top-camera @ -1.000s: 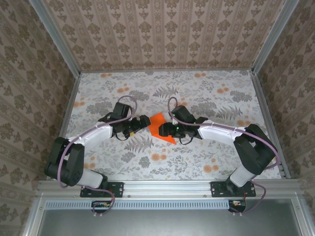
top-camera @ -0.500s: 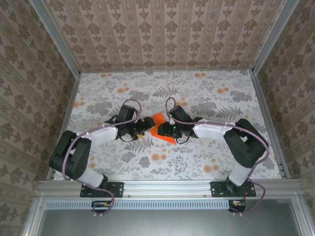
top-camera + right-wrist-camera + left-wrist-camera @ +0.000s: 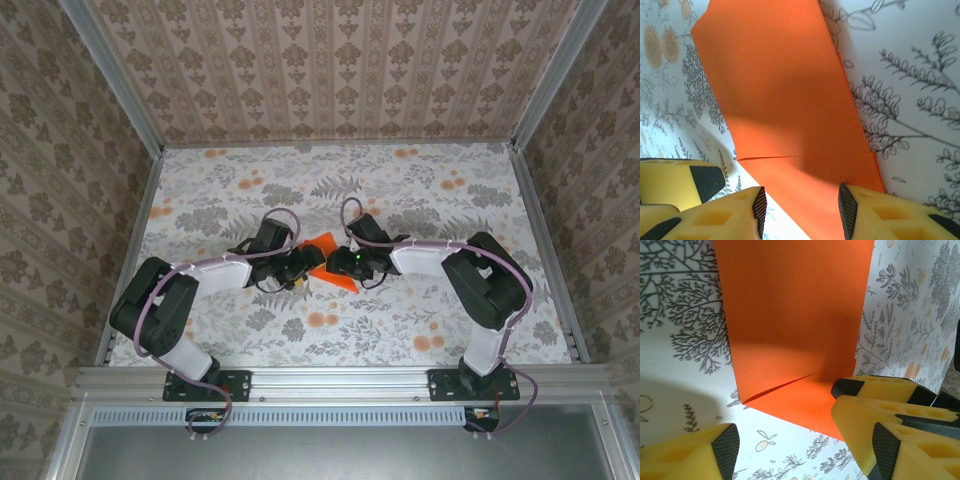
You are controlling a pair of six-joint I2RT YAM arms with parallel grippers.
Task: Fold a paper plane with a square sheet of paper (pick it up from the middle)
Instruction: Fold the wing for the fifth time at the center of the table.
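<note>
Both arms reach in to the middle of the table (image 3: 450,190), and their tips meet at the paper (image 3: 322,245). It lies on the floral cloth about midway between the side walls, a bright orange sheet already folded. From above I see one piece of it behind the grippers and a pointed corner poking out towards the near edge.

The left gripper (image 3: 300,270) comes in from the left, low over the cloth. In its wrist view the paper (image 3: 795,325) lies flat with straight edges and a slanting crease or flap edge near its lower end. The left gripper (image 3: 790,440) stands well open, one yellow finger (image 3: 690,455) clear of the sheet on the cloth and the other over the sheet's near corner. It has hold of nothing. A further yellow finger just behind that one looks like the other arm's.

The right gripper (image 3: 336,265) comes in from the right, nearly touching the left one. In its wrist view the paper (image 3: 785,90) runs down between its fingers. The right gripper (image 3: 800,205) is partly open, its black pads (image 3: 847,205) apart on either side of the sheet's near end, not pinched shut on it. I can't tell whether the tips press on the paper.
</note>
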